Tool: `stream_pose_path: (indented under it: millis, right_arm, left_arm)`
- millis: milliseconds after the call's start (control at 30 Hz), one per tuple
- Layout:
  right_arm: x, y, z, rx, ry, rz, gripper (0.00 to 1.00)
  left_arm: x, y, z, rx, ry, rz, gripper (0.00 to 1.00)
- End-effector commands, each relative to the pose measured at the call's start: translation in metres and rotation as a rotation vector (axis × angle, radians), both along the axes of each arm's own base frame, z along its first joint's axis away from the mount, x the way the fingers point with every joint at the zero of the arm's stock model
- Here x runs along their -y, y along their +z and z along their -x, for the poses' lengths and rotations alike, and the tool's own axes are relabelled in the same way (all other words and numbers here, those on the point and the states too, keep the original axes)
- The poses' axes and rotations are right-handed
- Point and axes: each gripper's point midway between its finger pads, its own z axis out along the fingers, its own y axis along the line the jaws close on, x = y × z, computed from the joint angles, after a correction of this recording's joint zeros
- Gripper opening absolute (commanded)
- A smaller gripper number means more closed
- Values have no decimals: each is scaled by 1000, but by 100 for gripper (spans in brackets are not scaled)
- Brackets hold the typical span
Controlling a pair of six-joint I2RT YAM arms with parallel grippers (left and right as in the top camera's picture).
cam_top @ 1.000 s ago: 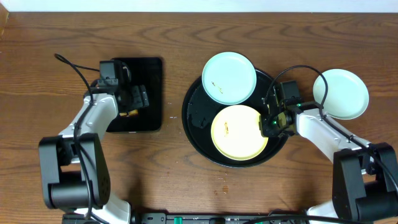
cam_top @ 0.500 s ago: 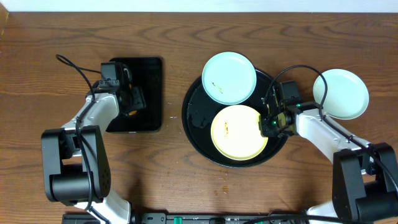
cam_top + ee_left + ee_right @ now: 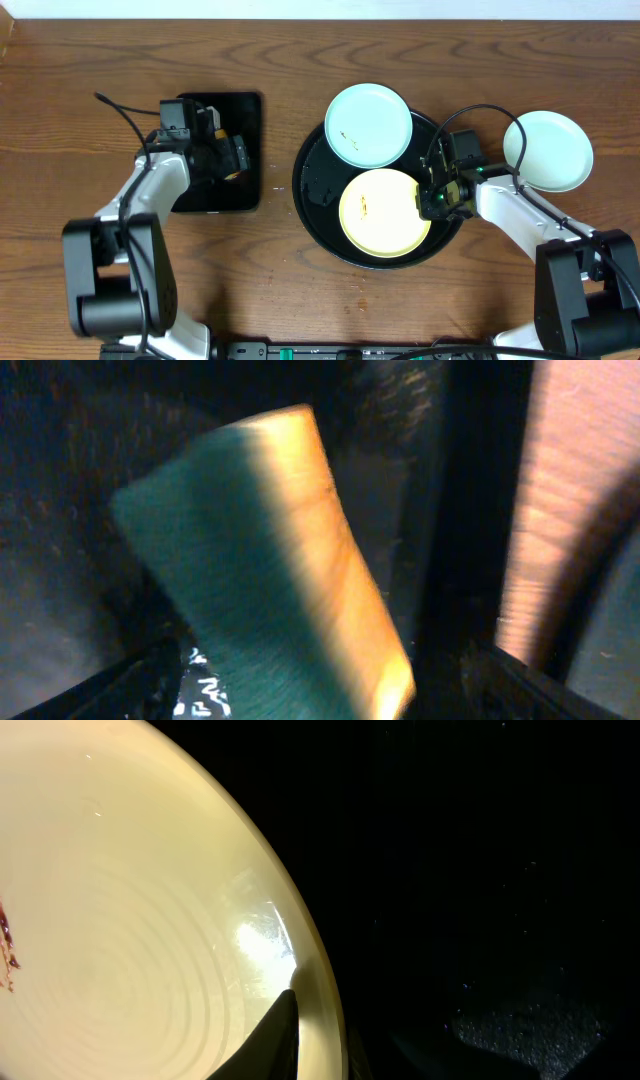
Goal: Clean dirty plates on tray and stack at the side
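The round black tray (image 3: 318,190) holds a pale yellow plate (image 3: 380,212) with brown specks and a mint-blue plate (image 3: 369,125) that overlaps its far rim. A second mint-blue plate (image 3: 548,150) lies on the table to the right. My right gripper (image 3: 428,197) is shut on the yellow plate's right rim (image 3: 318,982), one finger inside the rim. My left gripper (image 3: 232,158) is open over a green and yellow sponge (image 3: 270,570) in the rectangular black tray (image 3: 240,115).
The rectangular black tray lies left of the round tray, with bare wood between them. The table's far edge runs along the top of the overhead view.
My left gripper has shifted right over the rectangular tray. The right gripper and the plates have not moved.
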Motion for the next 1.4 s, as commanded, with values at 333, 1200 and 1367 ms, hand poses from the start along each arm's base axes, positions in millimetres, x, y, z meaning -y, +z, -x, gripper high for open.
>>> stream_pose_path:
  millis: [333,1200,1367]
  right_arm:
    - [-1,-4,5,-7,18,10,15]
    - [-2,-4,6,-9,19,7,17]
    - [-2,-4,6,-9,18,7,18]
  left_arm:
    - [-16,6,-1,13,143,-89,95]
    - [-24,-34,7,-62,84,-341,69]
    - [-21,-34,5,-52,77,-325,69]
